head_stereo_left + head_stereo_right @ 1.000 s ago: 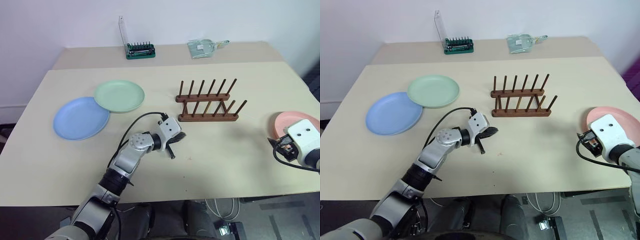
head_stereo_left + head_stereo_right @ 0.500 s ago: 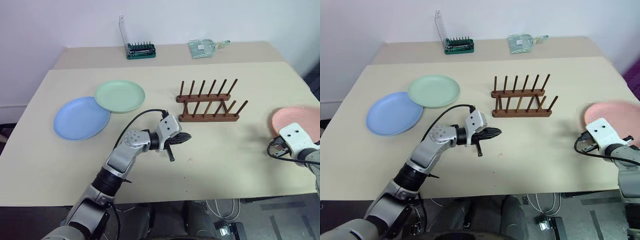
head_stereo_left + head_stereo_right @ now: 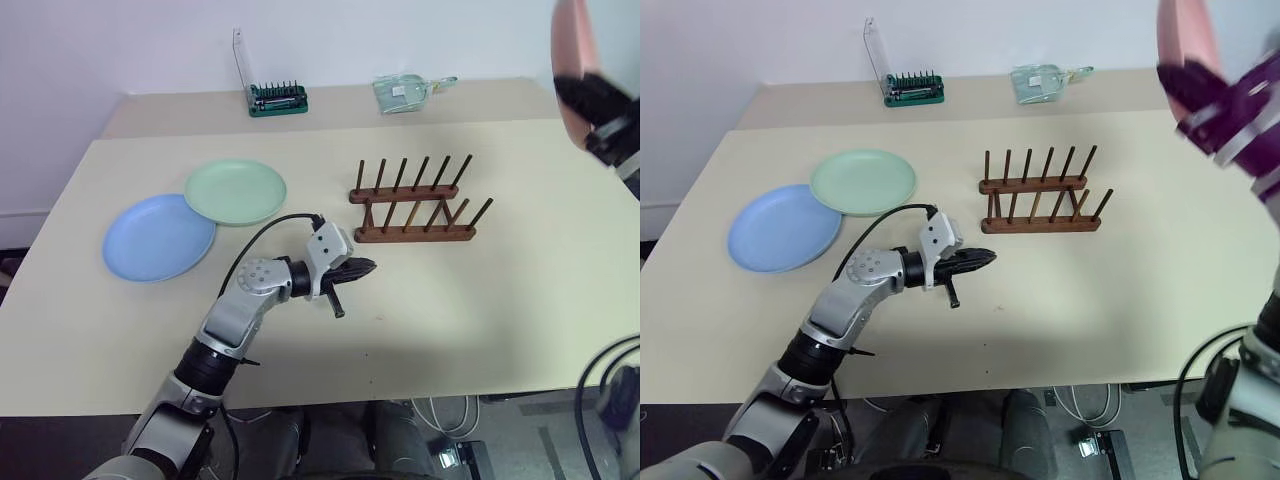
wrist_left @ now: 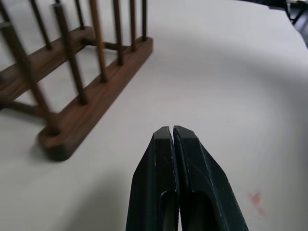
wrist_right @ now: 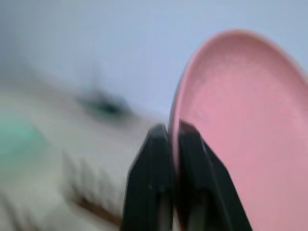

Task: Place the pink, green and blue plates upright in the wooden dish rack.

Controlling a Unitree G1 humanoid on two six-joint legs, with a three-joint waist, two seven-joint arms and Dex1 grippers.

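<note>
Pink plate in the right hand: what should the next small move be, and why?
Probably carry the pink plate down toward the wooden dish rack. The right hand pinches its rim and holds it edge-up, high over the table, while the rack's slots stand empty.

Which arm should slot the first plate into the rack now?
Right. The right pincer is shut on the rim of the pink plate, held on edge in the air to the right of the wooden dish rack. The left pincer is shut and empty, near the rack's end.
</note>
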